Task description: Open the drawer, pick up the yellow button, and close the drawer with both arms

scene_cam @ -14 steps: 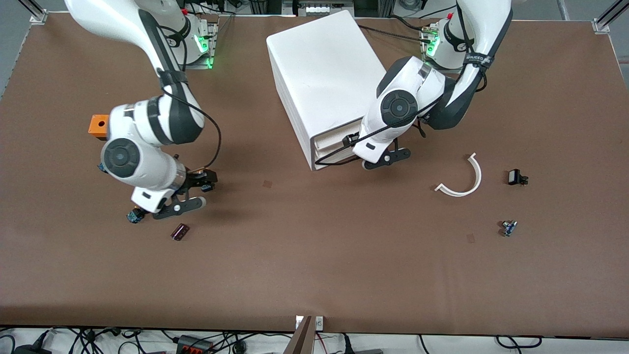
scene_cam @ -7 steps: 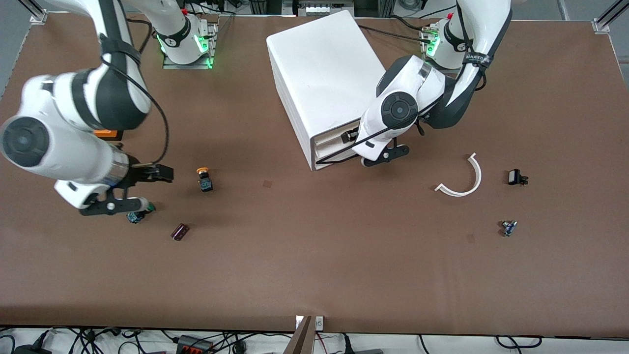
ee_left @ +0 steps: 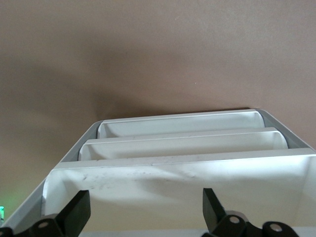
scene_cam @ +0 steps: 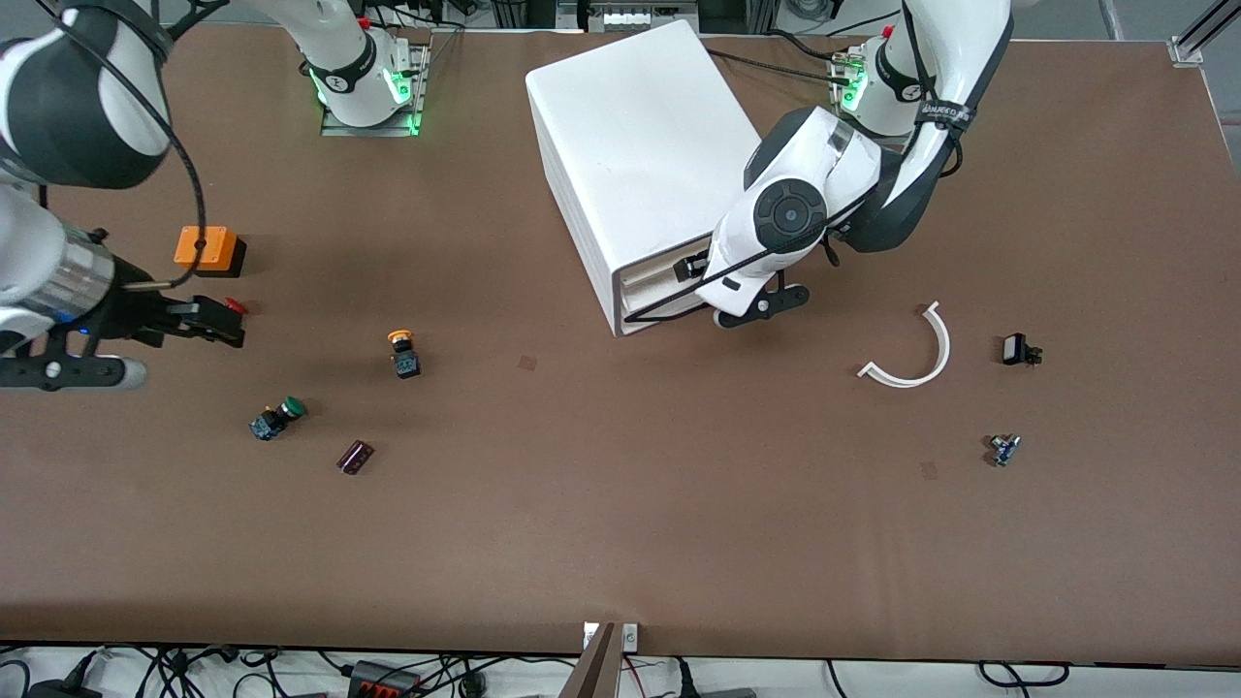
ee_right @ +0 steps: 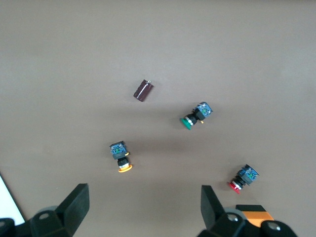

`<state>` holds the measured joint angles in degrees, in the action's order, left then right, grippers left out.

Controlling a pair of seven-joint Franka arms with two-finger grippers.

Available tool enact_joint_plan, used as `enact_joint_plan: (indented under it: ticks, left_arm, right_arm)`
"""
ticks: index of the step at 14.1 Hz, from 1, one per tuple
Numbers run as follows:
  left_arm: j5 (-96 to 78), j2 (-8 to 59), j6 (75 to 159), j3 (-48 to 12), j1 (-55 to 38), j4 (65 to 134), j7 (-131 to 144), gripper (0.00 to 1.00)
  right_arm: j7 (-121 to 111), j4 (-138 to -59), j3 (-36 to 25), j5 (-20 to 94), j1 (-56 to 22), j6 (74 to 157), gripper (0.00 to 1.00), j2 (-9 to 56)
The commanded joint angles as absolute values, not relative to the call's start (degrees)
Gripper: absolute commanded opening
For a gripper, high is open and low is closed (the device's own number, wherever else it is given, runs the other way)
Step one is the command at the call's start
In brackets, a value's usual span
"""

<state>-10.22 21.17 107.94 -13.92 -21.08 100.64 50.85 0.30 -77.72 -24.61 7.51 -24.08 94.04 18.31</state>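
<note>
The orange-yellow capped button (scene_cam: pixel 400 351) (ee_right: pixel 121 159) stands free on the table, toward the right arm's end. My right gripper (scene_cam: pixel 179 351) (ee_right: pixel 143 207) hangs open and empty above the table beside a red-capped button, apart from the orange-yellow one. The white cabinet (scene_cam: pixel 630 145) sits between the arm bases. Its top drawer (scene_cam: pixel 659 273) (ee_left: pixel 173 173) looks shut and shows its white front. My left gripper (scene_cam: pixel 729 291) (ee_left: pixel 146 210) is open at that drawer's front, its fingers spread over the white plastic and gripping nothing.
A red-capped button (scene_cam: pixel 236 306) (ee_right: pixel 243 178), a green-capped button (scene_cam: pixel 278 417) (ee_right: pixel 195 116), a dark red cylinder (scene_cam: pixel 355 457) (ee_right: pixel 143 91) and an orange block (scene_cam: pixel 206 250) lie near the right gripper. A white curved strip (scene_cam: pixel 911 351) and two small dark parts (scene_cam: pixel 1018 349) (scene_cam: pixel 1003 449) lie toward the left arm's end.
My right arm has lifted off the orange-yellow button and swung out toward its end of the table, leaving the button uncovered. The left gripper has edged slightly toward the cabinet.
</note>
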Motion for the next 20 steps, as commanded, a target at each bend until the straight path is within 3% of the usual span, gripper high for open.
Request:
enact_joint_plan:
  ticks: [1,4,7,10,14,16,18,20]
  left_arm:
    - [-7.1,19.5,106.5,-13.8,-17.9,98.5,49.9,1.00]
    - [1.6,19.9,99.0,-13.6,-14.5,90.5,42.0,1.00]
    - [3.3,19.5,94.7,-13.7,-6.5,84.7,25.2,1.00]
    - [3.3,18.6,89.3,-12.9,-0.9,79.3,9.6,1.00]
    - [1.7,9.6,89.5,-4.2,0.4,84.8,-7.6,1.00]
    - [1.3,2.1,91.5,-3.7,0.4,92.2,-7.3,1.00]
    - [1.5,-3.4,100.5,-3.4,0.4,102.2,-7.1,1.00]
    - [1.5,-3.6,101.8,-2.6,0.4,102.8,-7.7,1.00]
  right_arm:
    - [1.7,-76.8,-23.7,8.0,-21.4,93.1,1.00,16.4]
    - [0.9,-77.0,-20.1,7.8,-16.5,94.0,1.00,15.2]
    - [0.8,-77.6,-8.6,6.9,-4.3,93.8,1.00,12.9]
    - [-2.3,-79.1,-6.7,6.1,-1.6,93.8,1.00,11.9]
    - [-2.2,-79.2,-6.8,5.1,-1.1,91.9,1.00,11.8]
    - [-1.5,-80.7,-6.6,3.3,-1.5,90.6,1.00,10.5]
    - [-1.6,-84.5,-6.6,3.1,-1.5,91.7,1.00,8.1]
    - [-1.6,-87.5,-6.5,1.2,-1.5,92.5,1.00,6.2]
